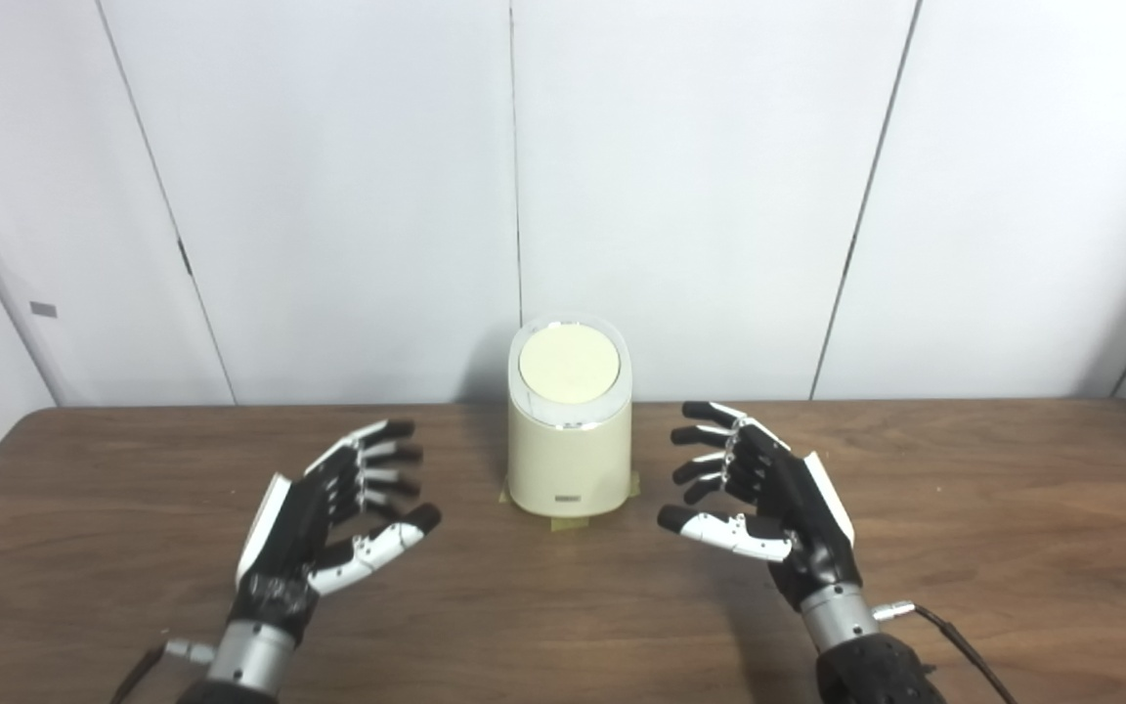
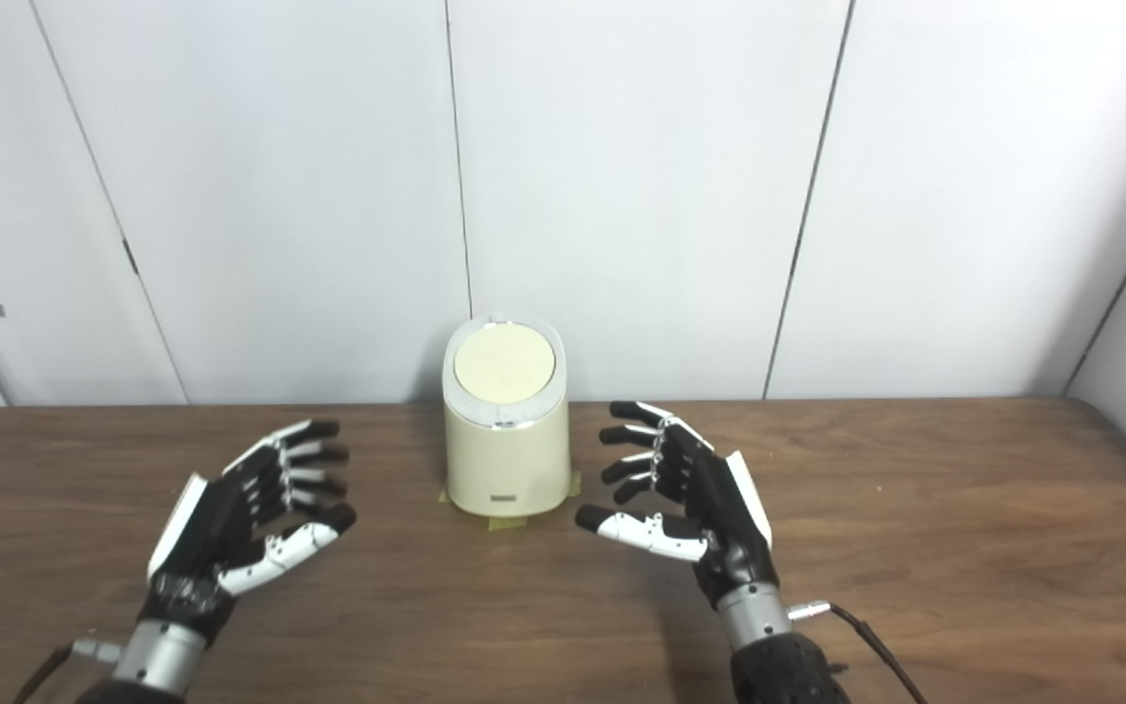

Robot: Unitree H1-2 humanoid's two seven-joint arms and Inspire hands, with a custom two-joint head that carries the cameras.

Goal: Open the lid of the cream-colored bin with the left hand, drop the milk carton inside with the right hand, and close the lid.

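Note:
The cream-colored bin (image 1: 569, 460) stands upright at the middle of the wooden table (image 1: 1013, 508), near the back edge. Its round lid (image 1: 569, 365) lies flat and closed inside a white rim. My left hand (image 1: 333, 513) hovers to the bin's left, palm turned inward, fingers spread, holding nothing. My right hand (image 1: 768, 494) mirrors it on the bin's right side, also open with nothing in it. Neither hand touches the bin. No milk carton shows in either view.
Strips of tape (image 1: 568, 523) mark the bin's footprint on the table. White wall panels (image 1: 700, 196) rise directly behind the table's back edge. A cable (image 1: 954, 636) runs from my right wrist.

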